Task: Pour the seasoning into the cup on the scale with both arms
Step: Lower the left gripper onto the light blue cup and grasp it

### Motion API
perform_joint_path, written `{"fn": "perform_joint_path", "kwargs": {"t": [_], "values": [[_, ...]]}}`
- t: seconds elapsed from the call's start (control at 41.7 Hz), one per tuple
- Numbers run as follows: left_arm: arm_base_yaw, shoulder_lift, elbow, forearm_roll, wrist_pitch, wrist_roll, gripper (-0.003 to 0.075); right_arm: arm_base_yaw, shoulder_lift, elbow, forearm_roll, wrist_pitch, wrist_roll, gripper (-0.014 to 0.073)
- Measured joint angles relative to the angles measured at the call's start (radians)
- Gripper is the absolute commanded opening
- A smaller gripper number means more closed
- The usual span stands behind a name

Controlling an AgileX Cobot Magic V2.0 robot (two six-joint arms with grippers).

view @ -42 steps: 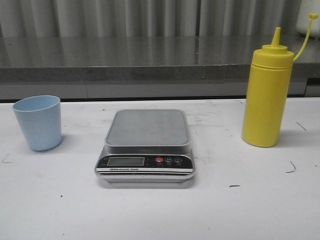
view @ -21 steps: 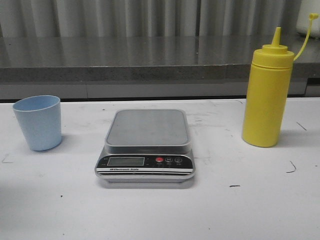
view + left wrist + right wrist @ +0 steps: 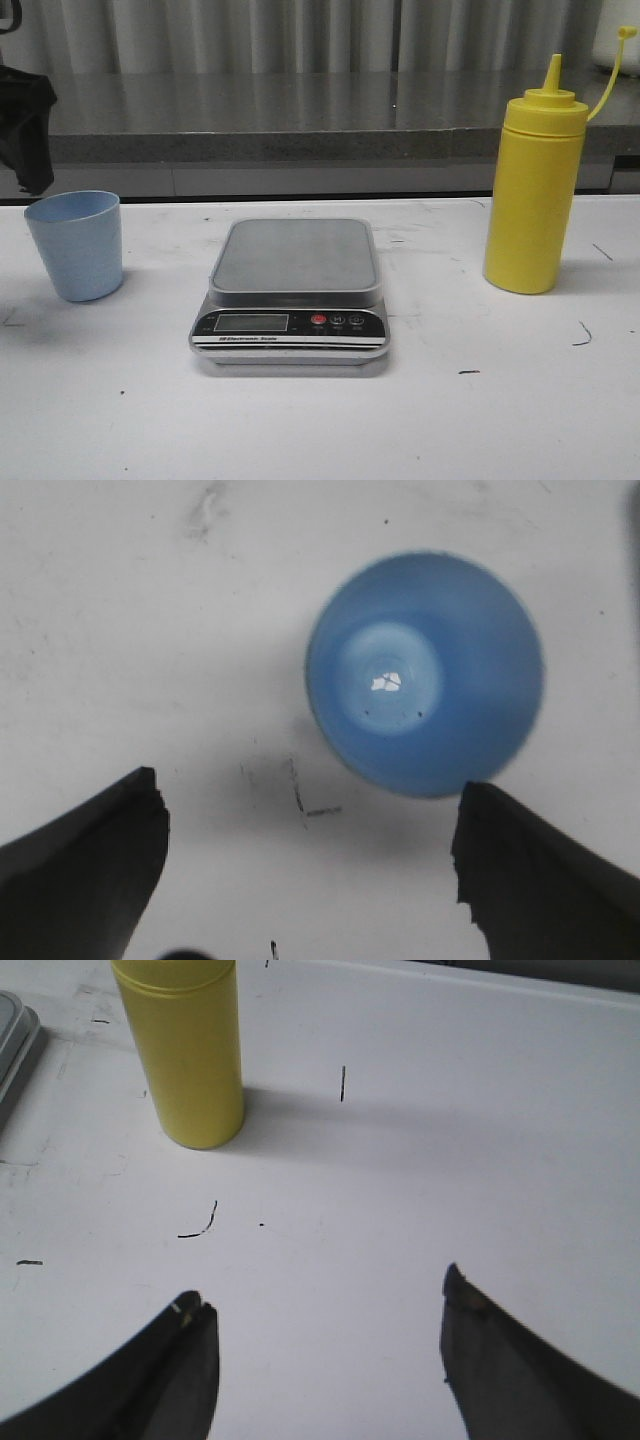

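The pale blue cup stands empty on the white table at the left, seen from above as the cup in the left wrist view. My left gripper hangs open above and beside it, nothing between its fingers; a dark part of the left arm shows at the front view's left edge. The scale sits in the middle, its grey platform bare. The yellow seasoning bottle stands upright at the right, and its lower body shows in the right wrist view. My right gripper is open, well short of the bottle.
A grey counter ledge runs along behind the table. Small pen marks dot the white tabletop. The scale's corner shows beside the bottle in the right wrist view.
The left arm has come into the front view at the upper left, above the cup. Cup, scale and bottle have not moved.
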Motion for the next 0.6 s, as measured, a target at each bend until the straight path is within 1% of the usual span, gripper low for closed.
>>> {"fn": "perform_joint_path", "kwargs": {"t": [0.408, 0.48, 0.575, 0.599], "values": [[0.012, 0.217, -0.157, -0.006, -0.005, 0.0, 0.0559, 0.0, 0.0, 0.0, 0.0, 0.0, 0.0, 0.0498], [0.012, 0.239, -0.169, -0.02, -0.006, 0.0, 0.0521, 0.0, 0.0, 0.0, 0.0, 0.0, 0.0, 0.0498], [0.012, 0.254, -0.171, -0.04, -0.006, 0.0, 0.0413, 0.0, 0.0, 0.0, 0.0, 0.0, 0.0, 0.0498], [0.012, 0.258, -0.173, -0.044, -0.006, 0.0, 0.0374, 0.0, 0.0, 0.0, 0.0, 0.0, 0.0, 0.0498]]}}
